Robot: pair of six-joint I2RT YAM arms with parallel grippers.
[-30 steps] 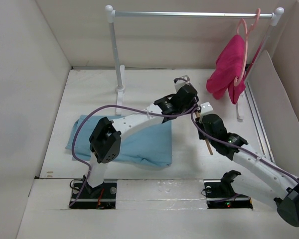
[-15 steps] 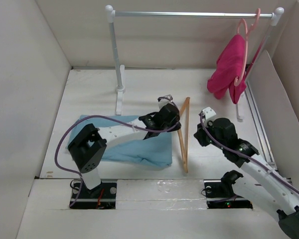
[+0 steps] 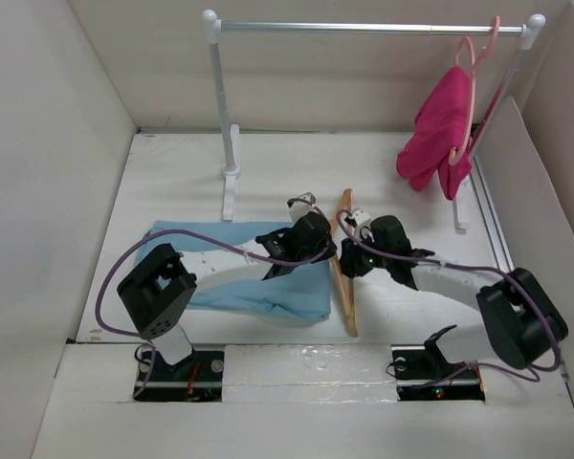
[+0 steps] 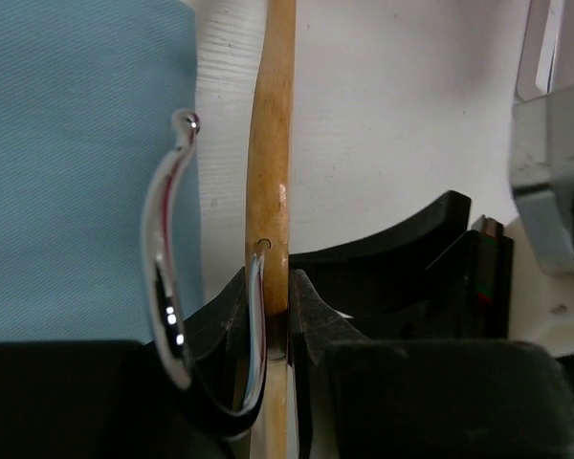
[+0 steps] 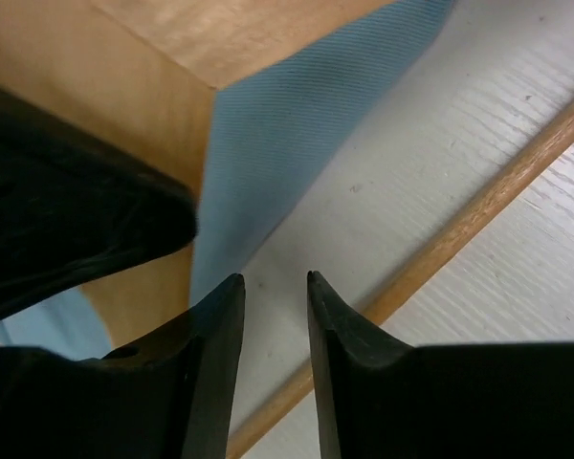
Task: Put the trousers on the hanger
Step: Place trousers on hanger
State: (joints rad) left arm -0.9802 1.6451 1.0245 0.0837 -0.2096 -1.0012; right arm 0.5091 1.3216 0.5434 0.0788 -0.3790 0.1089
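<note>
The light blue trousers (image 3: 258, 287) lie folded on the table at the left, and show in the left wrist view (image 4: 77, 163) and the right wrist view (image 5: 297, 115). The tan wooden hanger (image 3: 344, 292) lies along their right edge. My left gripper (image 3: 327, 244) is shut on the hanger's wood (image 4: 271, 143) next to the metal hook (image 4: 163, 268), its jaws (image 4: 273, 287) pinching it. My right gripper (image 3: 351, 260) is close beside it, its fingers narrowly open and empty (image 5: 273, 279) over bare table, between the hanger's body (image 5: 172, 38) and its lower bar (image 5: 478, 210).
A white clothes rail (image 3: 364, 28) stands at the back, its left post foot (image 3: 231, 172) behind the trousers. A magenta garment (image 3: 440, 129) hangs on a pink hanger (image 3: 474, 57) at the rail's right end. White walls enclose the table on three sides.
My left gripper has brought the hanger down and nearer, beside the trousers' right edge. My right arm has swung left and folded in, its gripper now next to the left one.
</note>
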